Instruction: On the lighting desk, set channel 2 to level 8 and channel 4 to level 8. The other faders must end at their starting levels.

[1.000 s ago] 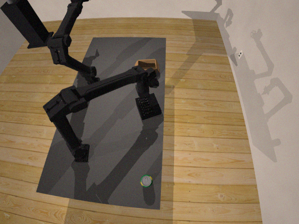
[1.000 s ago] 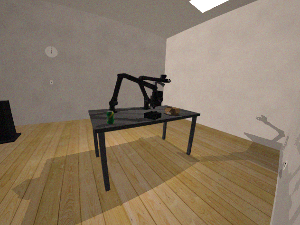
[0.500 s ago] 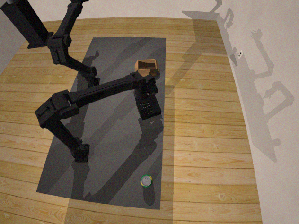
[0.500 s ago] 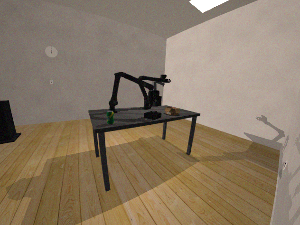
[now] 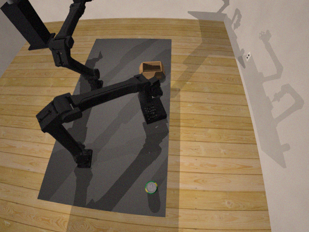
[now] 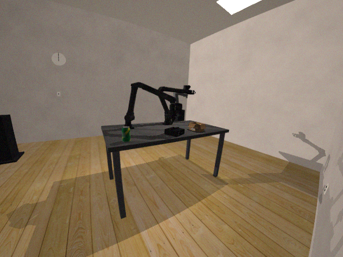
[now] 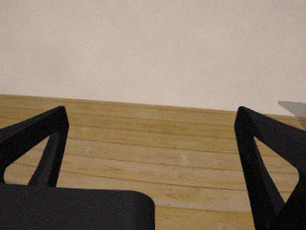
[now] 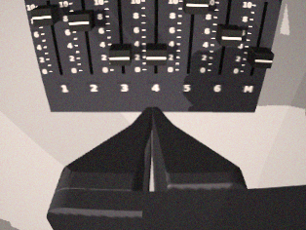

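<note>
The lighting desk [image 5: 160, 112] [image 6: 174, 132] [image 8: 112, 100] lay on the dark bench [image 5: 127, 172] [image 6: 144, 145], between the can [image 5: 151, 187] [image 6: 126, 134] and the open brown box [image 5: 149, 74] [image 6: 196, 127], and nearer the box. The can stood upright, well apart from the desk.

The right tool [image 5: 149, 100] [image 6: 170, 123] [image 8: 152, 116] pointed down with its fingers pressed together and nothing between them. In its wrist view the tips showed just beyond the desk's numbered edge, below the 4 label, apart from every fader knob.

The channel 2 knob [image 8: 80, 21] sat high, close to the 8 mark, though the slanted view made its exact level hard to read. The channel 4 knob [image 8: 156, 55] was low, around 2, so that channel was well short of its target. The channel 3 knob [image 8: 120, 55] sat about level with it. The knobs of channel 1 [image 8: 43, 17] and channel 5 [image 8: 197, 6] were high, the channel 6 knob [image 8: 231, 35] was around mid-slot, and the M knob [image 8: 261, 58] was low.

The left tool [image 6: 194, 91] [image 7: 151, 115] was raised well above the bench, its fingers spread wide with nothing between them, facing wall [image 7: 151, 49] and floorboards [image 7: 151, 156].
</note>
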Robot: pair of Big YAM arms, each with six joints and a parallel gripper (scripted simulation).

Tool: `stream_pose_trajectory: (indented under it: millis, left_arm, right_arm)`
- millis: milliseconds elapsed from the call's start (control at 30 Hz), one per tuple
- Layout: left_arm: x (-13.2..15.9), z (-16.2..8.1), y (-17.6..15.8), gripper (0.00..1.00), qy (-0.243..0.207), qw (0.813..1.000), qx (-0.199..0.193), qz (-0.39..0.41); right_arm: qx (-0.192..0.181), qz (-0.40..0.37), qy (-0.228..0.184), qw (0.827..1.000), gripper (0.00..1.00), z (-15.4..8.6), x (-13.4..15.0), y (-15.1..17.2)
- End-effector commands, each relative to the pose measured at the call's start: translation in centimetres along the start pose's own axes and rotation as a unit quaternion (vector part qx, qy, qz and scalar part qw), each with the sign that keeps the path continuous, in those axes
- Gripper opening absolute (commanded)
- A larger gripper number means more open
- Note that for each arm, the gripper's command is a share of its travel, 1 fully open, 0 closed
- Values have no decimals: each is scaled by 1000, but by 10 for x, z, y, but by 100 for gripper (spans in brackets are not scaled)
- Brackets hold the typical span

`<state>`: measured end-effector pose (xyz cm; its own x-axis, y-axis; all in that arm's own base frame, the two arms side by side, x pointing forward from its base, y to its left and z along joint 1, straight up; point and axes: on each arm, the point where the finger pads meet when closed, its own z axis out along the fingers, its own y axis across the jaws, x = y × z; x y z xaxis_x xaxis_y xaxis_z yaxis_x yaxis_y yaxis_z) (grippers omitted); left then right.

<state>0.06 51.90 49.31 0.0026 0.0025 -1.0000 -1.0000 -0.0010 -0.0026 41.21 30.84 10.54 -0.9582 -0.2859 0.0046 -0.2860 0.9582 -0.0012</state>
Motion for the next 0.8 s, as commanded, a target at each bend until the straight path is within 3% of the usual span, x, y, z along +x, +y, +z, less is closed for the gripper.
stream_pose_trajectory:
  millis: [0,767]
  left_arm:
    - [-20,0,1,100,-14,1000,0,6]
    - [-20,0,1,100,-14,1000,0,6]
  right_arm:
    - [-7,-3,-22,1000,0,-10,-16,4]
    - [-4,-3,-12,1000,0,0,-10,2]
